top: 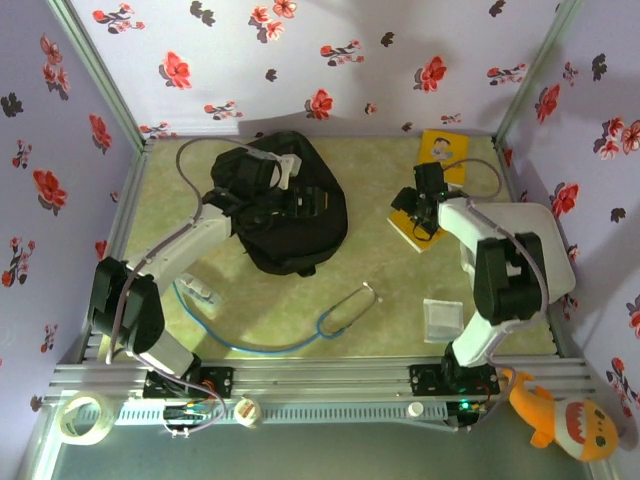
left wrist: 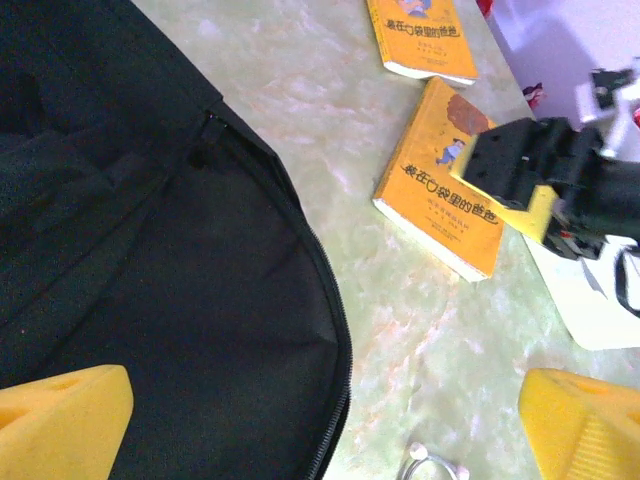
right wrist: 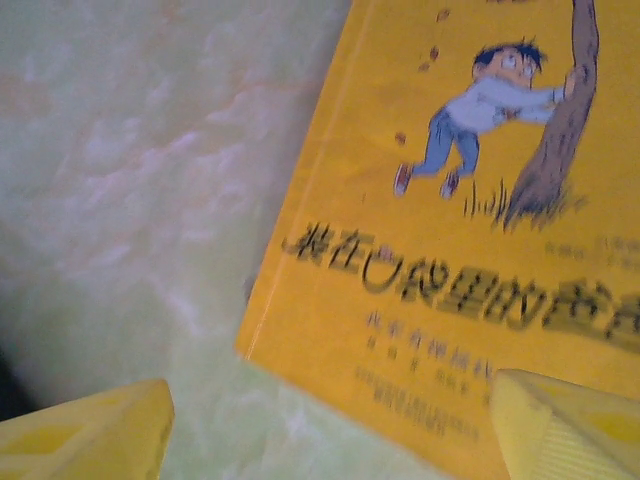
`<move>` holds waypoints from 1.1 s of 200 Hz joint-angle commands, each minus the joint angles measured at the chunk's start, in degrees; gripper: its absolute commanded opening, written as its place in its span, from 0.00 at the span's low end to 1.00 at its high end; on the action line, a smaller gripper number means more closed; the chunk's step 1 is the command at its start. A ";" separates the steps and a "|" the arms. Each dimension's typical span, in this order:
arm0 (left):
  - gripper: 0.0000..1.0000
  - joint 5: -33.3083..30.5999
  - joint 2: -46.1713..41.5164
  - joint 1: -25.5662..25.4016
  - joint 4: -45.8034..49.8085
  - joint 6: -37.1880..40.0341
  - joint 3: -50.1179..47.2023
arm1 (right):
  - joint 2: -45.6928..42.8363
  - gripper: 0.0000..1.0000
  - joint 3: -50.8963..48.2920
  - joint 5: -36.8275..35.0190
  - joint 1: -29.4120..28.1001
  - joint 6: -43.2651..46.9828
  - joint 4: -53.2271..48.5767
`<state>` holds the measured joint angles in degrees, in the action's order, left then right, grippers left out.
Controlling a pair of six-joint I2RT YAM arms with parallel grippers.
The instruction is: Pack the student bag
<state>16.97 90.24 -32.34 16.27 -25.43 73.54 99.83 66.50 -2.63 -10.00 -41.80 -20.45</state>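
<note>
On the right half of the table, a yellow book (top: 417, 228) is seen lying flat and askew. The right gripper (right wrist: 330, 430) is poised directly above it, its yellow fingers (right wrist: 85, 435) spread wide and nothing clasped. One finger is seen over bare table just off the cover and the other over the cover itself, so that a corner of the book lies between them. The backpack (top: 290, 205) is found to the left of that book, near the middle of the table and parted from it by a strip of bare surface; its long axis is judged to run from far to near with a slight slant. The left gripper (left wrist: 325, 425) is held over the backpack's right flank, likewise spread fully and empty. The book is thus far nearer the right arm, and the coming move is judged to be a pinch across that corner and a slight shift of the book toward the front — though whether the zip (left wrist: 300, 230) along the backpack's rim is open cannot be told. A second yellow book (top: 445, 155) lies farther back.
</note>
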 commanded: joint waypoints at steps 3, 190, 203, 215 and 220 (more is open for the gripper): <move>1.00 -1.26 -0.59 0.33 -1.00 -1.85 -0.24 | 6.28 0.82 6.40 0.88 1.64 4.50 -4.16; 0.98 -1.41 23.60 -13.36 9.54 -4.08 23.56 | -23.01 0.76 -19.84 7.12 -3.74 0.91 -6.07; 0.96 -1.34 25.90 -14.43 9.66 -5.02 25.31 | -26.15 0.75 -20.84 3.56 -2.08 -0.22 -7.36; 0.93 -1.56 27.90 -15.32 9.91 -5.87 26.76 | -28.23 0.73 -21.97 0.61 -0.58 -1.07 -8.51; 0.91 -1.57 28.68 -15.69 10.14 -6.22 27.29 | -28.75 0.72 -22.46 -0.21 -0.03 -1.24 -8.84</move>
<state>16.05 115.72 -46.50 24.12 -29.36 97.27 74.19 46.48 5.67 -12.53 -40.53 -24.60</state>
